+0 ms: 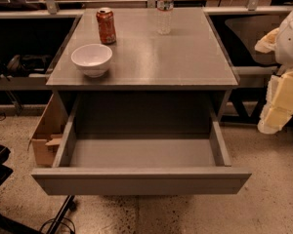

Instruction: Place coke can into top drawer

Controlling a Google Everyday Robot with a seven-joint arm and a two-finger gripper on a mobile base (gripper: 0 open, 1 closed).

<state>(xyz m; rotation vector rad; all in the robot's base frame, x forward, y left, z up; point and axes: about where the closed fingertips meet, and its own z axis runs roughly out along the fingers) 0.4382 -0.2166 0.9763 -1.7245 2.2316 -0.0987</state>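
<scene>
The coke can (pixel 106 26) stands upright on the grey cabinet top (pixel 176 57), at the back left. The top drawer (pixel 141 179) is pulled out towards me, and its grey inside shows nothing in it. My gripper (pixel 277 104) is at the right edge of the view, beside the cabinet's right side and well above the drawer opening. It is far from the can and holds nothing that I can see.
A white bowl (pixel 92 59) sits just in front of the can. A clear water bottle (pixel 164 9) stands at the back centre of the top. A brown cardboard box (pixel 46 130) stands on the floor left of the drawer. Cables and a stand leg (pixel 58 218) lie at the lower left.
</scene>
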